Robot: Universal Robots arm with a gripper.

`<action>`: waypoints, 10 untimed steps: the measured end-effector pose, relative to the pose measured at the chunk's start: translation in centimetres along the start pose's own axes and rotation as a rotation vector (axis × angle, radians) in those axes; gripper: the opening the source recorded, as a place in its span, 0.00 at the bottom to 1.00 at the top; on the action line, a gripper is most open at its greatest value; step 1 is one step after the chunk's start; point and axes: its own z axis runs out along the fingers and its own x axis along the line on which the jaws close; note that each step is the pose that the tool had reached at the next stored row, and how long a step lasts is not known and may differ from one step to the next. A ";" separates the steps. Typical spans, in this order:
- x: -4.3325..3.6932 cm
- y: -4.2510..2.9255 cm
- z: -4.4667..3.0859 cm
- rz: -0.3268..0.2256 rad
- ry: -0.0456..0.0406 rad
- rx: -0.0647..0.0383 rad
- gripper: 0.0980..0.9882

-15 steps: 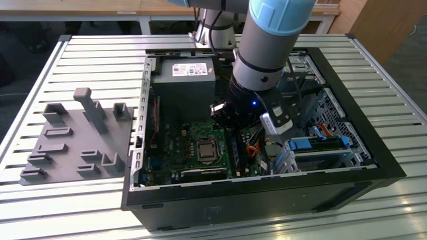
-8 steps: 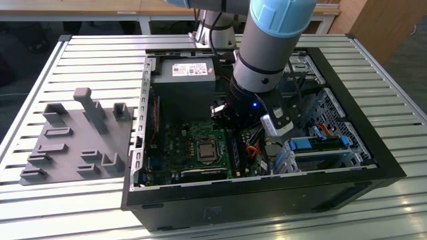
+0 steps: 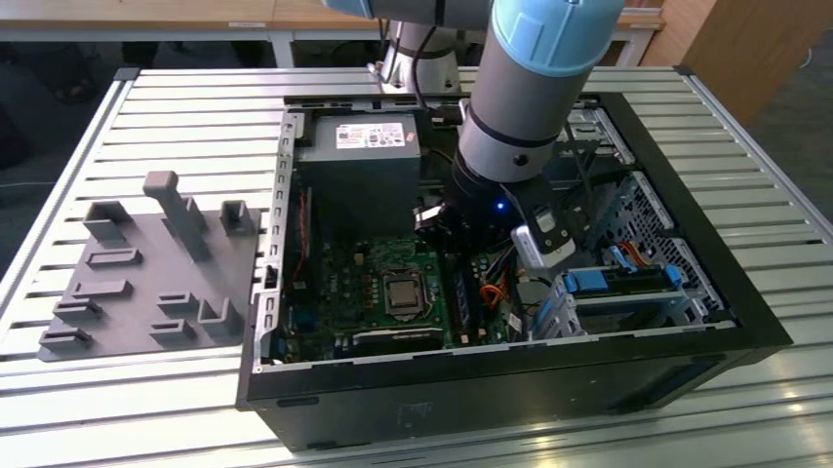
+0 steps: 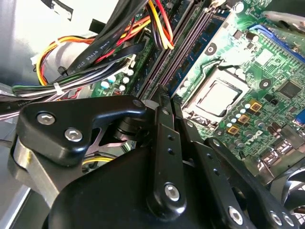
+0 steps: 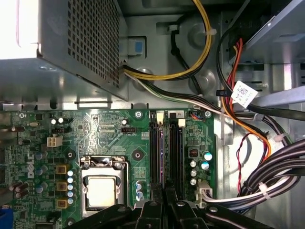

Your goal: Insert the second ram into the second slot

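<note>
Blue-edged memory stick (image 5: pixel 163 157) stands upright in the motherboard's (image 5: pixel 95 129) slots beside the processor socket (image 5: pixel 101 188), the hand's (image 5: pixel 163 202) fingers pressed together over its end. Thin, stiff and probably fragile, it is best held by its edges.

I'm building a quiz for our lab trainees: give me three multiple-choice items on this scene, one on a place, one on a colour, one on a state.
1. The gripper hangs over: A the power supply; B the memory slots; C the grey fixture tray.
2. The arm's joint cap is: A light blue; B red; C yellow.
3. The processor is: A under a cooler; B bare; C missing from its socket.
Answers: B, in the first wrist view the slots run straight up to it; A, plain in the exterior view; B, its metal lid shows uncovered in both wrist views.
</note>
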 end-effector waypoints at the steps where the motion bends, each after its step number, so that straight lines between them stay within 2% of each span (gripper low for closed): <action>1: -0.01 -0.01 0.03 0.000 0.0000 0.000 0.04; 10: -0.02 -0.01 0.20 -0.006 0.0002 0.000 0.04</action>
